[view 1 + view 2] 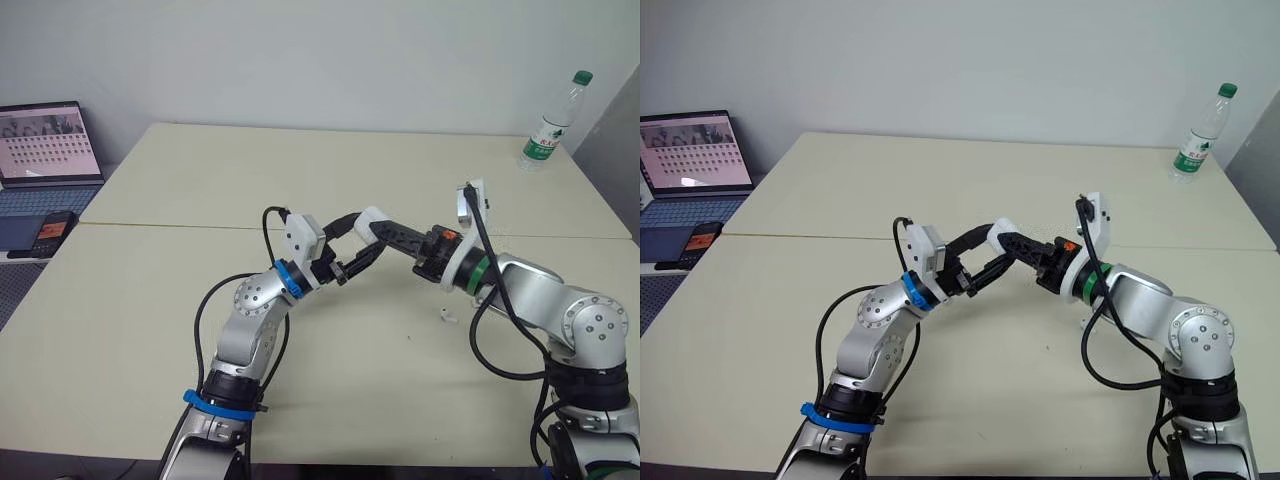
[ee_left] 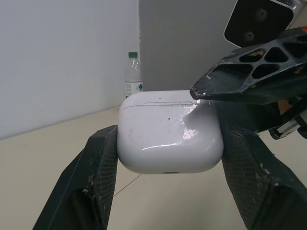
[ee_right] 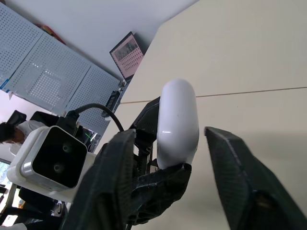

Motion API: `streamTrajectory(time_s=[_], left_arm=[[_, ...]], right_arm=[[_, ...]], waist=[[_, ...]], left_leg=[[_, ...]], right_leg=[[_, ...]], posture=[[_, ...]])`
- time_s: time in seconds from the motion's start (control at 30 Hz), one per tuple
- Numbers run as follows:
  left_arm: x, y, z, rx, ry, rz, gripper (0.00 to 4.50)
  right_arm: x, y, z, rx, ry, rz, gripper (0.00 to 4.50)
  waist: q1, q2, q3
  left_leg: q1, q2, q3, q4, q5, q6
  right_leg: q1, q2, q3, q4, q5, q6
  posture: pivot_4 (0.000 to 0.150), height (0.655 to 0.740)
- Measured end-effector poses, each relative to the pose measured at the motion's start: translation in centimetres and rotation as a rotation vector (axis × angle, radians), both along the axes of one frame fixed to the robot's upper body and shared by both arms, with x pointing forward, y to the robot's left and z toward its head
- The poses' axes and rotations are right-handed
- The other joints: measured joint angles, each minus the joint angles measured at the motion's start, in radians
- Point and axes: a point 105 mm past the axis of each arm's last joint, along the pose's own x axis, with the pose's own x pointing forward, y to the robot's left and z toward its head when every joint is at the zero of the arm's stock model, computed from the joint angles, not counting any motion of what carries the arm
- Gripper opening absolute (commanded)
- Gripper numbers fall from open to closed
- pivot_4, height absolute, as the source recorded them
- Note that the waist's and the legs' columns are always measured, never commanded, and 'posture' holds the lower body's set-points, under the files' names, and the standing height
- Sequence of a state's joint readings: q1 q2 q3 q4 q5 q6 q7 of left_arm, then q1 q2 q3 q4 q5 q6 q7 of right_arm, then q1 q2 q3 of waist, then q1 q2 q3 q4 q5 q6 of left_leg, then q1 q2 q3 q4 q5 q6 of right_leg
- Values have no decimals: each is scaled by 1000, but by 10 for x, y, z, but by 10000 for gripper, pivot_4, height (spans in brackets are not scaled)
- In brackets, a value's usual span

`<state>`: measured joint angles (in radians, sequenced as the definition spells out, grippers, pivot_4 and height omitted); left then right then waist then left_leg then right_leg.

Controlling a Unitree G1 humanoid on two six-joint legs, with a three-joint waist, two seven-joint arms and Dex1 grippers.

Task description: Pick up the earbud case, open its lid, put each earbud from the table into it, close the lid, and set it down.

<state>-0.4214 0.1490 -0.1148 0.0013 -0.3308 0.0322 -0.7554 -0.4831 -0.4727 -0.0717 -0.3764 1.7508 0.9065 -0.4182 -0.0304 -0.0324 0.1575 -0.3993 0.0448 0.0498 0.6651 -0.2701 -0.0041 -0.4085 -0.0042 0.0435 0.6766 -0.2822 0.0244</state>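
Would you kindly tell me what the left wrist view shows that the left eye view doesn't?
Left wrist view: the closed lid seam of the glossy white rounded earbud case. Left eye view: a small white earbud on the beige table, plus an open laptop. Both: the case, clamped by the left pincer, the right pincer at it, and a clear green-capped plastic bottle.

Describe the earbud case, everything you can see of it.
The earbud case is a rounded box of glossy white plastic, lightly scuffed and speckled. A thin seam marks its lid, which is shut, and there is a dark port on the edge opposite the lid. It is held clear of the table, clamped at both sides by the jaws of the left gripper. The right gripper straddles it with jaws open, neither fingertip touching it yet.
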Motion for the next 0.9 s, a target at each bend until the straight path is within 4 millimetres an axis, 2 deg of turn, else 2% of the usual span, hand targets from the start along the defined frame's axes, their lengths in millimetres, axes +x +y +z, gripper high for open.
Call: streamTrajectory(time_s=[0.07, 0.33, 0.5, 0.6, 0.8, 0.9], left_arm=[[0, 0, 0, 0, -4, 1, 27902], [0, 0, 0, 1, 1, -2, 27902], [-1, -1, -4, 0, 39, -31, 44533], [-4, 1, -6, 39, 33, -46, 44852], [-6, 29, -9, 132, 41, -68, 44852], [0, 40, -2, 124, 149, -109, 44852]], right_arm=[[1, -1, -1, -1, 5, -3, 7556], [1, 0, -2, -7, 7, -3, 7503], [1, 0, -2, -7, 7, -1, 7503], [1, -3, -1, -14, 1, -1, 7503], [6, -24, 5, -34, -39, -10, 7503], [4, -30, 5, -63, -86, 41, 7503]], waist=[[0, 0, 0], [0, 0, 0], [0, 0, 0], [0, 0, 0], [0, 0, 0], [0, 1, 0]], left_leg=[[0, 0, 0, 0, 0, 0], [0, 0, 0, 0, 0, 0], [0, 0, 0, 0, 0, 0], [0, 0, 0, 0, 0, 0], [0, 1, 0, 0, 0, 0], [0, 0, 0, 0, 0, 0]], right_leg=[[0, 0, 0, 0, 0, 0], [0, 0, 0, 0, 0, 0], [0, 0, 0, 0, 0, 0], [0, 0, 0, -1, 0, 0], [-1, 0, 0, -1, 0, 0], [-1, 0, -1, -1, 0, 0]], posture=[[1500, 7362], [1500, 7362], [1500, 7362], [1500, 7362], [1500, 7362], [1500, 7362]])
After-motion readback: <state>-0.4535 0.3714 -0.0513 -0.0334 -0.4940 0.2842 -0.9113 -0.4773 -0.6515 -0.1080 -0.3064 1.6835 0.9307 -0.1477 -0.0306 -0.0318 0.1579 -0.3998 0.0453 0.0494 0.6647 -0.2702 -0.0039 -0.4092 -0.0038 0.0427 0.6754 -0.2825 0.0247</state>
